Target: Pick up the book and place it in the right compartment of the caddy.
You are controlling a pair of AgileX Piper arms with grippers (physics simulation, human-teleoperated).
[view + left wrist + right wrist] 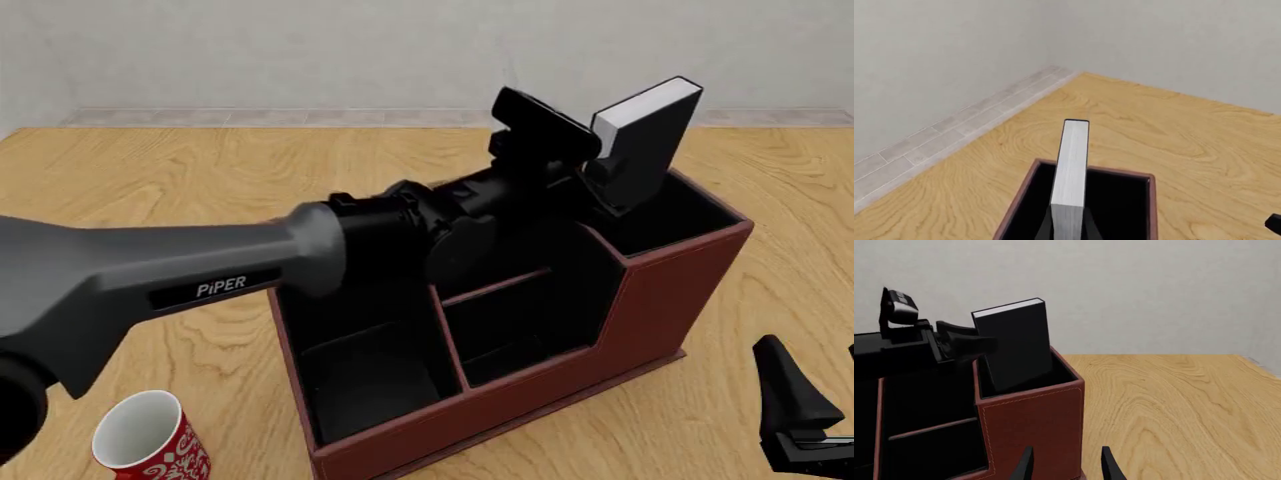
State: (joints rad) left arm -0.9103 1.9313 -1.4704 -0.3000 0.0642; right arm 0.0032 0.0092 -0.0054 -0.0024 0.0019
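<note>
The black book point(650, 128) with white page edges stands tilted, its lower end inside the right compartment point(683, 215) of the reddish-brown caddy point(534, 400). My left gripper point(611, 182) reaches across the caddy and is shut on the book's upper part. In the left wrist view the page edges point(1073, 170) run between the fingers point(1046, 226), above the compartment's black interior point(1121, 200). The right wrist view shows the book point(1017, 345) rising out of the caddy point(1031, 415). My right gripper point(801, 420) is open and empty, low beside the caddy's right front corner; its own view point(1067, 467) shows it too.
A red-and-white mug point(144, 440) stands at the front left of the caddy. The caddy's middle section has a crossbar point(497, 287). The wooden table point(160, 170) ends at a wall behind the caddy.
</note>
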